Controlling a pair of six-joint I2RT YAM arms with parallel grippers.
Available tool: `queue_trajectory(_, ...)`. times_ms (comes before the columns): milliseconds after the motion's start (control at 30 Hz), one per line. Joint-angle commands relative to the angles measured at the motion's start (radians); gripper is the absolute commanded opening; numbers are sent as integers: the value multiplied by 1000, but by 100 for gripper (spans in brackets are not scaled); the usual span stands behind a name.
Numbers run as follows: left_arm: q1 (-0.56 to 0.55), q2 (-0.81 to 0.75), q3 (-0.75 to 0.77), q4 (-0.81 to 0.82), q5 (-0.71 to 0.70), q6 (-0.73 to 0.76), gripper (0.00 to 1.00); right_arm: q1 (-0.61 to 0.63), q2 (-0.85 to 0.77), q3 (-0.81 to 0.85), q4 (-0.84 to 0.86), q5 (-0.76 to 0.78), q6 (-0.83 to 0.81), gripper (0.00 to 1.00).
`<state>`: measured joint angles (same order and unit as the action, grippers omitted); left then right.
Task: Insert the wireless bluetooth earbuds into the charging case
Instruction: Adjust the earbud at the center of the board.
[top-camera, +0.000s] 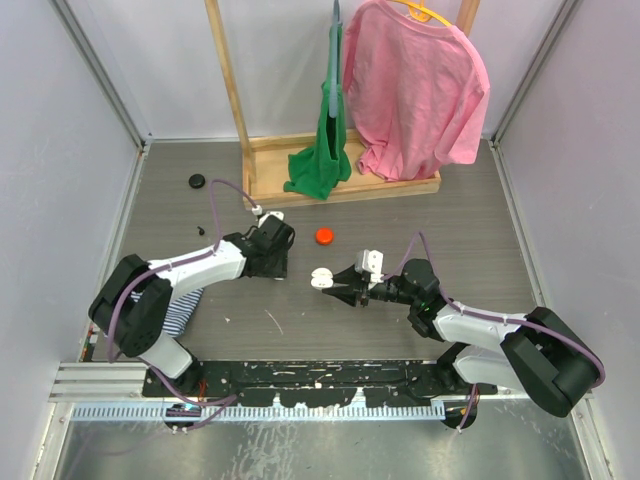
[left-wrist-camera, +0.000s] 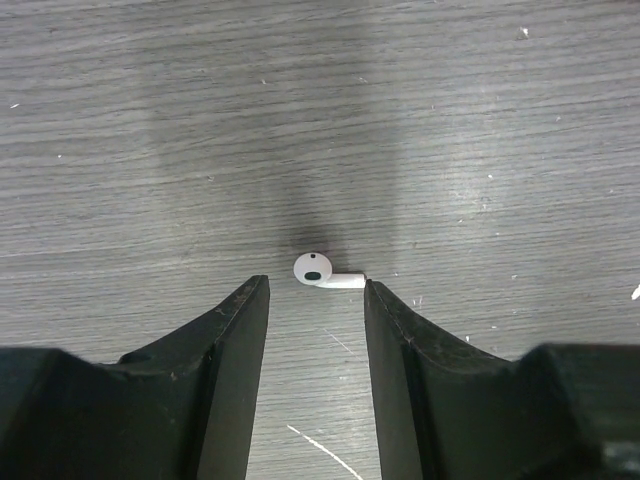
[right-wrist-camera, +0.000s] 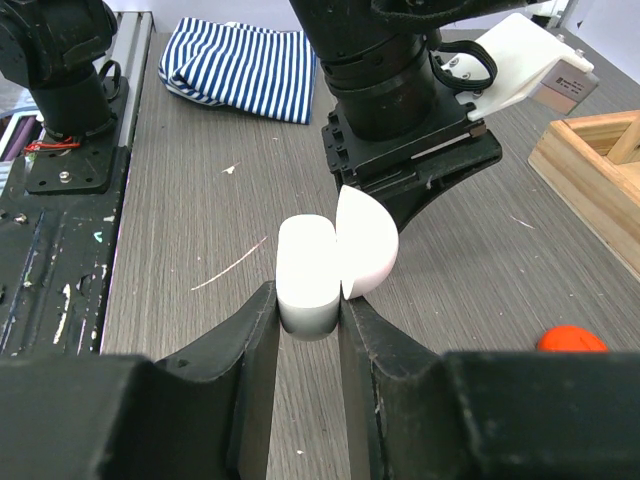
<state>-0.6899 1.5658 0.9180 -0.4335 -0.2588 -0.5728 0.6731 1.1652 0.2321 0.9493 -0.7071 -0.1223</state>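
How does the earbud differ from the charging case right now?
The earbud lies loose on the table, just beyond the open left gripper; the charging case is clamped in the right gripper. The earbud is small with a stem; the charging case is a bulkier rounded shell, lid open. Both are white.

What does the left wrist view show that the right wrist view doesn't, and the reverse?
Only the left wrist view: a white earbud lying just beyond the tips of the open left claw. Only the right wrist view: the charging case, lid open, clamped in the right claw, plus a striped cloth and an orange cap. Both: the grey wood-grain table.
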Motion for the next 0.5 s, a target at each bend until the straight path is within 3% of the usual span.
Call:
queue_trajectory(0,-2,-10,22,28,-45,-16,44,6,-18,26,38,9,-11,16)
queue_trajectory(467,-2,70,34,34,0,0,34,5,-15,28,35,8,-13,15)
